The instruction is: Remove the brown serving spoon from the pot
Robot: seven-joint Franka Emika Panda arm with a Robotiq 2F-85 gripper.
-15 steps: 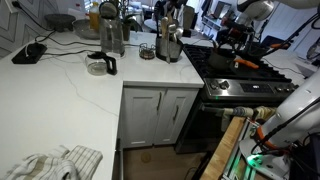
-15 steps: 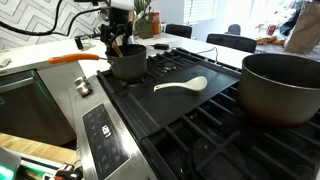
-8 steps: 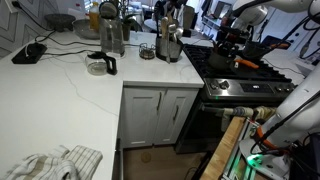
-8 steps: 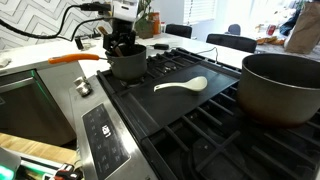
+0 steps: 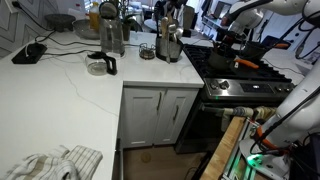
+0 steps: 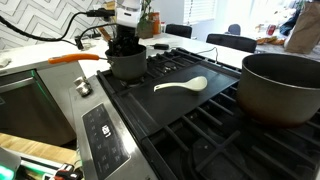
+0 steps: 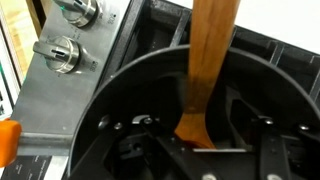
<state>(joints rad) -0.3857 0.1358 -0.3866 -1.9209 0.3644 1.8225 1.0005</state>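
Centre on the brown serving spoon point(image 7: 205, 70), standing mid-frame in the pot point(image 7: 110, 100) in the wrist view; close on the handle just above the bowl, then lift straight clear of the rim. Note fingers point(image 7: 268, 150) spread wide at lower frame, flanking the spoon, gripping nothing.

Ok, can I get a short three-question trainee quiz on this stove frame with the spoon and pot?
1. True or false: the brown serving spoon lies on the stovetop, outside the black pot.
2. What lies on the stovetop beside that pot? A) white spoon B) fork C) lid
3. In the wrist view, is the gripper open or shut?
Key: 1 false, it stands in the pot; 2 A; 3 open, fingers either side of the spoon.
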